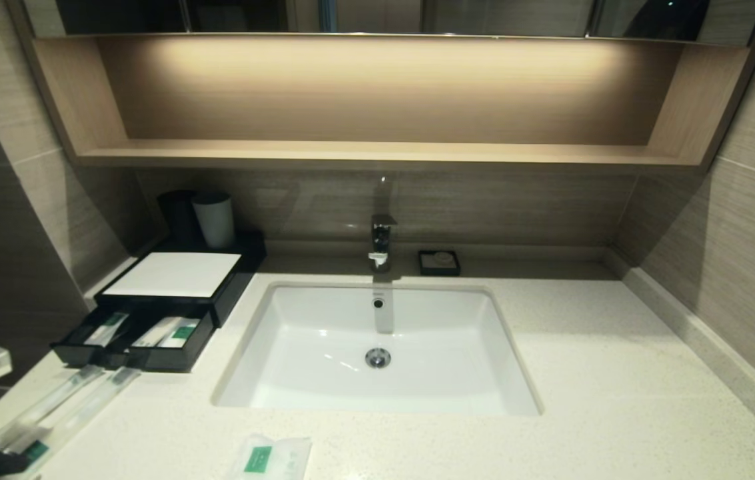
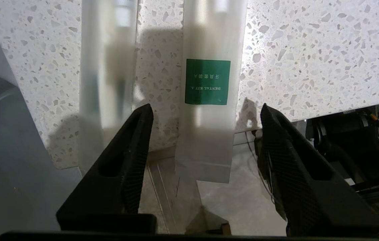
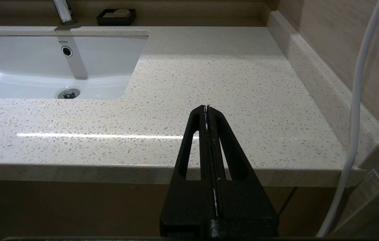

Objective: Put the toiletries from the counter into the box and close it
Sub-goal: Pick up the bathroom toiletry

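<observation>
Presently, the left gripper [image 2: 206,110] stood apart astride one toothbrush [image 2: 209,80] overhanging the worktop's [image 1: 584,373] front-left edge; the right gripper [image 3: 207,108] rested together off the front-right edge.

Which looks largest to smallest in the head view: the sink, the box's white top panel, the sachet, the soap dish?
1. Sink, clearly largest.
2. White top panel of the box.
3. Sachet, though it is cut by the picture's edge and nearer the camera, so unsure.
4. Soap dish, farthest away.
</observation>
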`<state>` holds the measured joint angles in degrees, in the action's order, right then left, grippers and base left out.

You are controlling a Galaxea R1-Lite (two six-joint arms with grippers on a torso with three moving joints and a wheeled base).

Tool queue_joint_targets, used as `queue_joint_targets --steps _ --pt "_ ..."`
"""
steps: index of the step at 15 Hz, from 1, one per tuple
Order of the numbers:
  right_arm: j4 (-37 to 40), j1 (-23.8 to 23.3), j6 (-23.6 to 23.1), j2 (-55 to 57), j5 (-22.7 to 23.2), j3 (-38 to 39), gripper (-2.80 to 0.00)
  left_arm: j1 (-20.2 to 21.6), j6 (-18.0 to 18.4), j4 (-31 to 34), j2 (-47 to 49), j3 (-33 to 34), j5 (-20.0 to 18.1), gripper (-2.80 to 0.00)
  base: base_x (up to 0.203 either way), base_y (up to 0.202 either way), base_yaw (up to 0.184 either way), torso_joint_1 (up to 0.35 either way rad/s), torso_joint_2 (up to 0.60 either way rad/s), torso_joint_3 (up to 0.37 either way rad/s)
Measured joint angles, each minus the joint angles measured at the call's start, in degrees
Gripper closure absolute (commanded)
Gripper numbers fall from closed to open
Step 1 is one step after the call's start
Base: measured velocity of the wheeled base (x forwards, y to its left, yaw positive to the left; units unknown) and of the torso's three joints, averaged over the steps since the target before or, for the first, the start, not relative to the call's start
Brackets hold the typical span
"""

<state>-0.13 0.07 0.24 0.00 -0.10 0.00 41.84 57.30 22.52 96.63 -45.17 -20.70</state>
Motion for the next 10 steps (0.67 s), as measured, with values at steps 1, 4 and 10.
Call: queue_joint_targets --steps 1,4,10 --pt "-0.02 0.0 0.0 0.0 -0.01 0.0 0.0 0.0 0.09 0.06 0.02 0.11 0.01 -2.8 0.0 0.0 0.0 0.0 0.0 0.0" --pt "-0.02 0.0 0.0 0.0 0.0 0.0 0.0 -0.02 0.13 0.28 0.13 0.22 -0.07 -2.8 0.0 0.0 0.0 0.0 0.0 0.0" --pt "-0.02 0.0 0.0 0.0 0.02 0.0 0.0 -1.44 0.12 0.3 0.24 1.15 -0.11 -2.8 0.0 0.0 0.0 0.0 0.0 0.0"
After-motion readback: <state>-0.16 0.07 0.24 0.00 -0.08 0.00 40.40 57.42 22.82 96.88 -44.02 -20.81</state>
